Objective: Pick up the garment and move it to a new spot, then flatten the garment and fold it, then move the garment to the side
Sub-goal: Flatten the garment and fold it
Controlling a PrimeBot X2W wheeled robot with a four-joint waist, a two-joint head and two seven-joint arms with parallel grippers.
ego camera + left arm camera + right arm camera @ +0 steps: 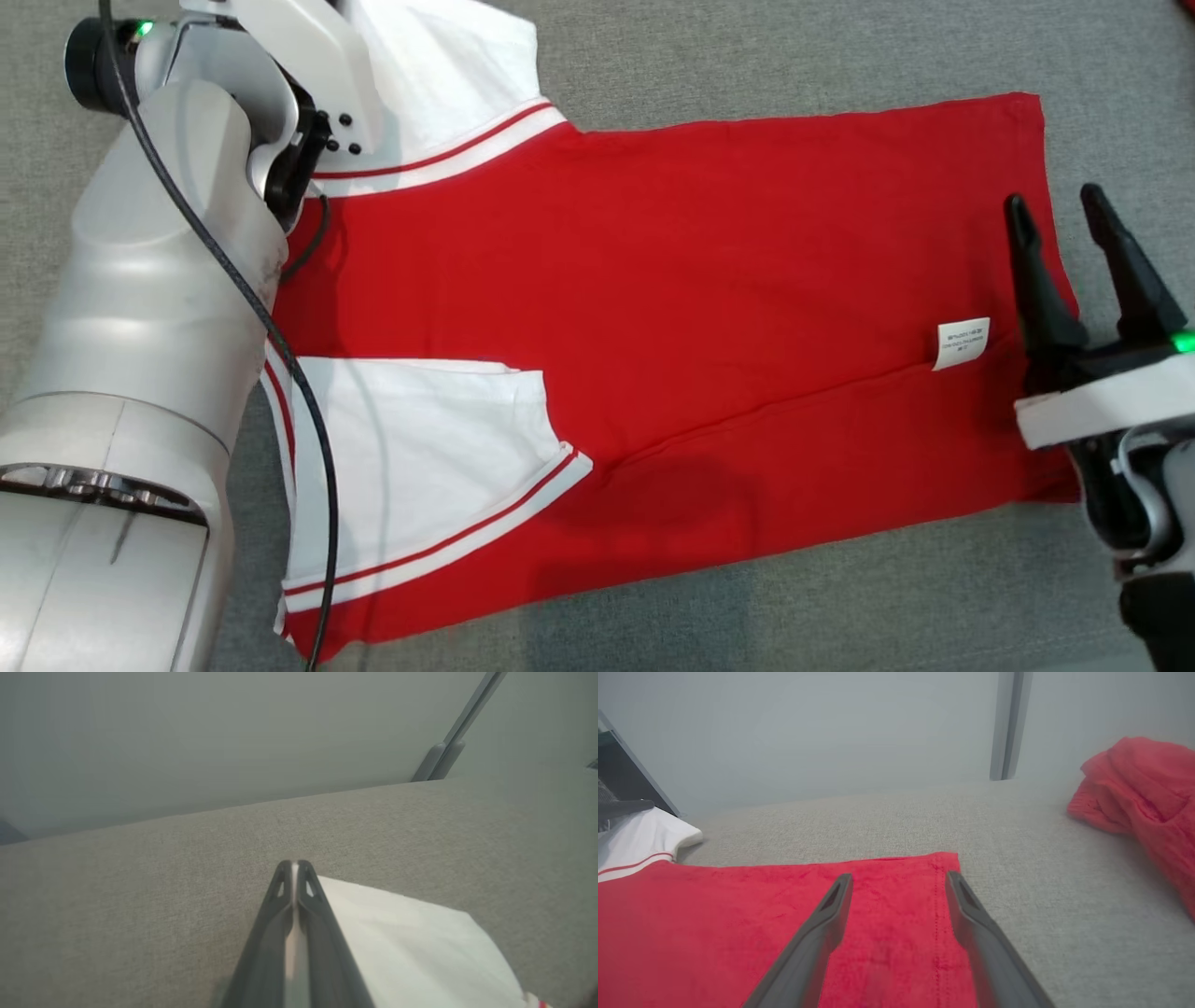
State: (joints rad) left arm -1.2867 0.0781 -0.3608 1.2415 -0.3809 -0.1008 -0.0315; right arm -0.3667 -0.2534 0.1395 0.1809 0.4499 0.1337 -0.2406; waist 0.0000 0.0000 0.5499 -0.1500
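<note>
Grey fabric surface point(747, 56), garment point(700, 280) partly behind left forearm point(159, 308)

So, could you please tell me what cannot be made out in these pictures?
- Head view: the left arm hides the garment's neck end.
- Head view: the print on the white label is too small to read.
- Left wrist view: the shut left gripper covers the white sleeve's edge, so a pinch is uncertain.
- Right wrist view: the red heap is cut off by the right edge.
</note>
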